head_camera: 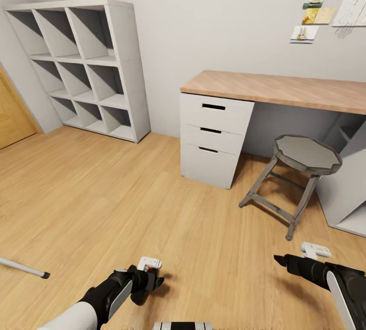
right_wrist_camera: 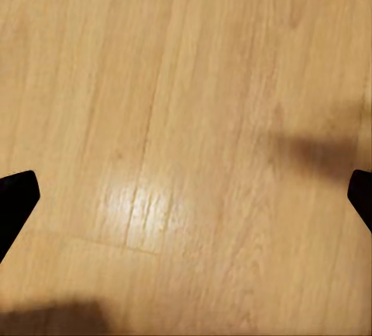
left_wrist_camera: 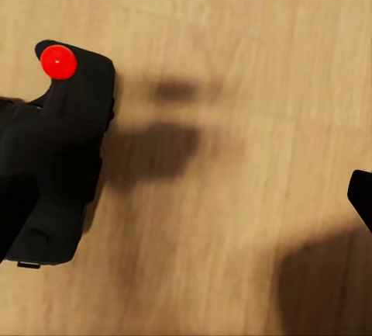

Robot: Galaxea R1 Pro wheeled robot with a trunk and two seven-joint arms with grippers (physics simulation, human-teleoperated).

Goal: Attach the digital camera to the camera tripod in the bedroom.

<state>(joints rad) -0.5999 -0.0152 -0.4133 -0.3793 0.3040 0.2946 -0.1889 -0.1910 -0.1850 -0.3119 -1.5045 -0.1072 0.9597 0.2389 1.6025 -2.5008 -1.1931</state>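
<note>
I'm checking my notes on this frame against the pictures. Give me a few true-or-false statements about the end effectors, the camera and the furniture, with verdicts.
1. The left end effector carries the digital camera. True.
2. The right end effector grips the stool. False: its fingers are spread over bare wood floor, and the stool stands apart by the desk.
3. The desk has three drawers. True.
4. The cube shelf is packed with books. False: its compartments are empty.
5. The camera's button is blue. False: it is red.
</note>
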